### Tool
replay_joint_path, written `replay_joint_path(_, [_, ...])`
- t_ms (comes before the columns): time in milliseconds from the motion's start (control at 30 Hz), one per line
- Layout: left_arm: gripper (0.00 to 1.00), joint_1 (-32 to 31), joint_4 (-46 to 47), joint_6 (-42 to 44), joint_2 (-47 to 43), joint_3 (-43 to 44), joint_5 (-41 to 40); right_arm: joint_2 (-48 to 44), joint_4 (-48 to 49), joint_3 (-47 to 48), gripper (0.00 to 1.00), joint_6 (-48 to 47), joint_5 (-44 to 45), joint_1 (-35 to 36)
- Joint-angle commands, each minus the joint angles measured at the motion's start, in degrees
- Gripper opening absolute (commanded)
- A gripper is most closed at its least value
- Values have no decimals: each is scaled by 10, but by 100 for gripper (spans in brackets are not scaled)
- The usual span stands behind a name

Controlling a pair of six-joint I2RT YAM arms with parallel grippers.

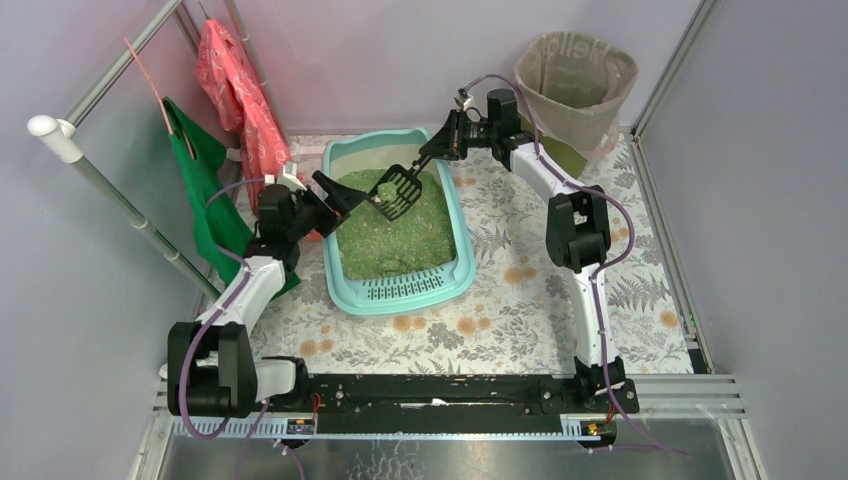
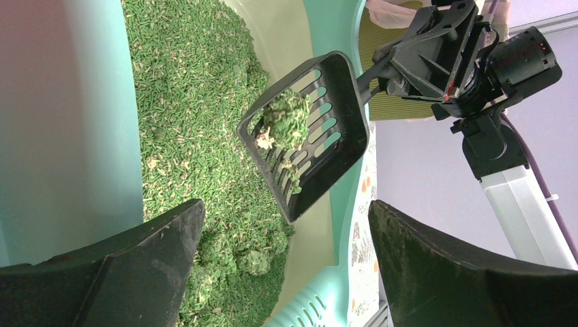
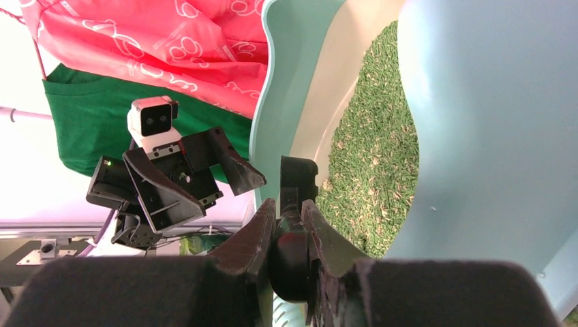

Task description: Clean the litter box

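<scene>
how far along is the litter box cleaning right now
Done: the right gripper is shut on the scoop by its handle, and one clump is lifted above the litter box. In hand: that clump, not yet over the lined bin. Left: dumping it, then the other clumps near the grille end. The left gripper is open and empty.

Overhead, wrist close-ups — litter box (image 1: pixel 405 292) shared
</scene>
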Motion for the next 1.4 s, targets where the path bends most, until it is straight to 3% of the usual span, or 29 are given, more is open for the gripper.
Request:
replay_joint_path(0, [98, 5, 31, -2, 2, -6, 8, -24, -26, 38, 0, -25, -20, 4])
replay_joint_path(100, [98, 5, 32, -3, 4, -5, 11, -47, 47, -10, 0, 13, 2, -4])
replay_joint_path(167, [99, 5, 33, -2, 2, -6, 7, -25, -18, 39, 0, -15, -30, 4])
replay_joint_path(267, [98, 6, 33, -2, 5, -4, 11, -59, 83, -34, 0, 35, 10, -8])
replay_joint_path(367, [99, 5, 35, -4, 7, -7, 6, -13, -26, 58, 0, -18, -46, 19])
replay_joint_path(433, [98, 5, 36, -6, 10, -3, 14, -42, 68, -14, 0, 34, -11, 11])
replay_joint_path(467, [98, 5, 38, -7, 9, -4, 16, -33, 60, 2, 0, 24, -24, 18])
replay_joint_path(533, [98, 5, 37, -6, 5, -7, 10, 5, -84, 97, 0, -52, -41, 40])
replay_joint_path(567, [98, 5, 36, -5, 6, -7, 10, -3, -92, 87, 0, -56, -26, 39])
replay_joint_path(633, [98, 5, 35, -6, 6, -4, 18, -43, 65, -12, 0, 15, -3, 21])
replay_joint_path(733, [98, 5, 35, -3, 2, -8, 9, -7, -68, 68, 0, -44, -40, 28])
replay_joint_path(833, [98, 4, 38, -8, 9, -5, 19, -56, 67, -34, 0, 18, -4, 12])
replay_joint_path(900, [99, 5, 44, -10, 9, -9, 15, -22, -45, 45, 0, -40, -39, 21])
replay_joint_path(933, [98, 5, 42, -9, 10, -7, 14, -31, -45, 26, 0, -34, -25, 12])
replay_joint_path(1000, [98, 5, 42, -10, 12, -5, 21, -52, 90, -43, 0, 39, -9, -2])
replay_joint_path(1067, [98, 5, 42, -9, 9, -7, 15, -30, 53, -4, 0, 24, -53, 6])
replay_joint_path(1167, [98, 4, 37, -7, 10, -4, 18, -59, 125, -59, 0, 50, -18, -11])
replay_joint_path(1267, [98, 4, 41, -8, 13, -6, 12, -24, -72, 42, 0, -63, -29, 13])
replay_joint_path(1367, [98, 5, 47, -14, 15, -5, 24, -49, 108, -55, 0, 45, -32, 1])
